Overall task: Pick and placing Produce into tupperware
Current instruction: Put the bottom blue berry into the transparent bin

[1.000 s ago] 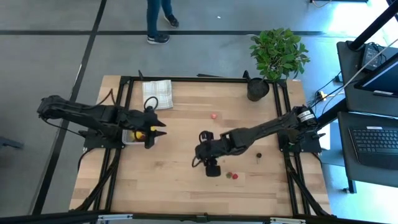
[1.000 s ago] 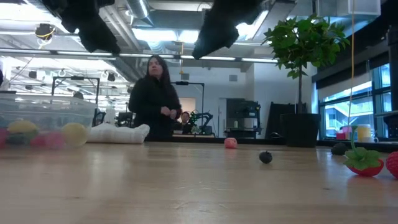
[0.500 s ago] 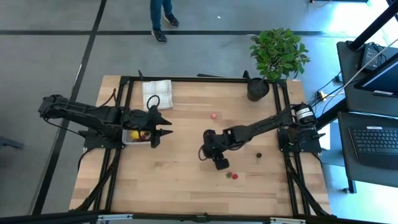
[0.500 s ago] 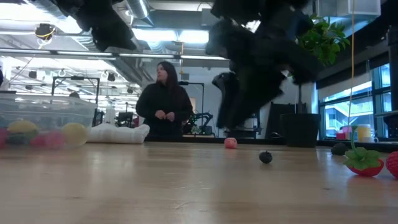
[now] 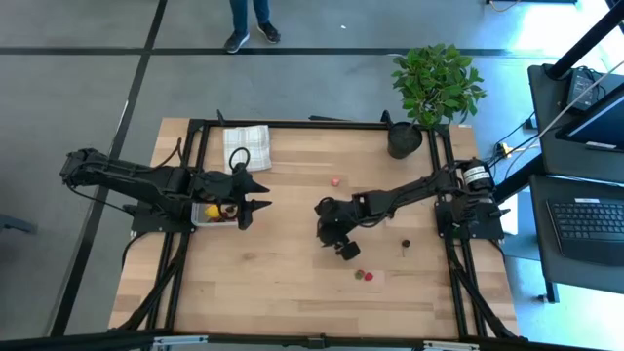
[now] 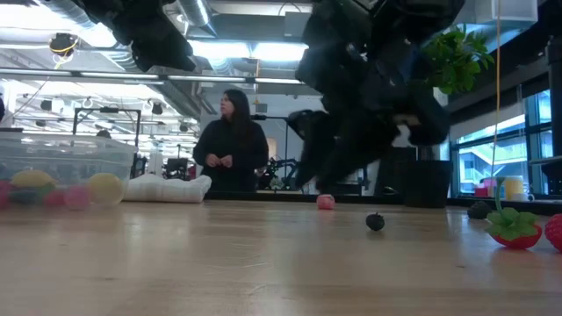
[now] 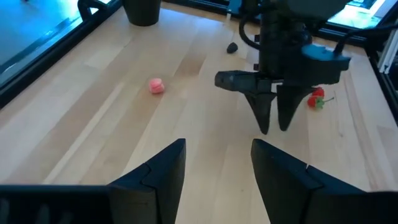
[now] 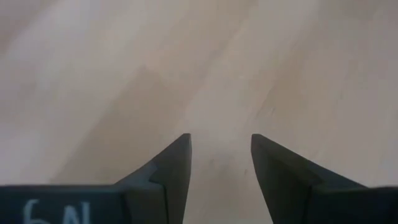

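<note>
left gripper (image 5: 255, 198) hangs spread and empty just past the tupperware (image 5: 217, 213), which sits under its wrist holding a yellow lemon piece (image 5: 212, 211) and some red bits. right gripper (image 7: 272, 126) points down over bare table (image 5: 283, 283) near the middle, fingers a little apart with nothing between them. pink piece (image 5: 334, 180) lies beyond it toward the plant pot (image 5: 404, 139); a red strawberry (image 5: 369, 276) with a second piece touching it, probably greenish, sits just on its near side; a dark cherry (image 5: 406, 243) is off toward the right arm's base. checked cloth (image 5: 247, 147) is behind the left gripper. a person (image 6: 230, 145) stands beyond the table.
</note>
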